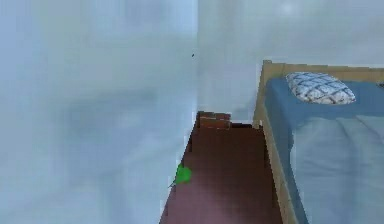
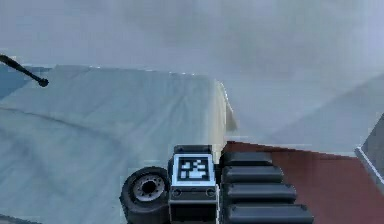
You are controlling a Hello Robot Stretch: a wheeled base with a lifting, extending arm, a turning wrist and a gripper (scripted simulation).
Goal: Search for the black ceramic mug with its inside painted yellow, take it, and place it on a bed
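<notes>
We are seeing one bed (image 1: 340, 150) at three o'clock with one pillow (image 1: 320, 88), one green ball (image 1: 183, 175) at six. One gripper (image 2: 148, 196) is sitting at six; we cannot tell if it is holding anything.

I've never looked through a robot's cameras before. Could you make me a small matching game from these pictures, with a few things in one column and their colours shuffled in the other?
Things:
1. ball
2. pillow
3. floor
4. bed frame

Colours:
A. dark reddish brown
B. pale with a dark criss-cross pattern
C. bright green
D. light wood

Pairs: 1-C, 2-B, 3-A, 4-D
</notes>
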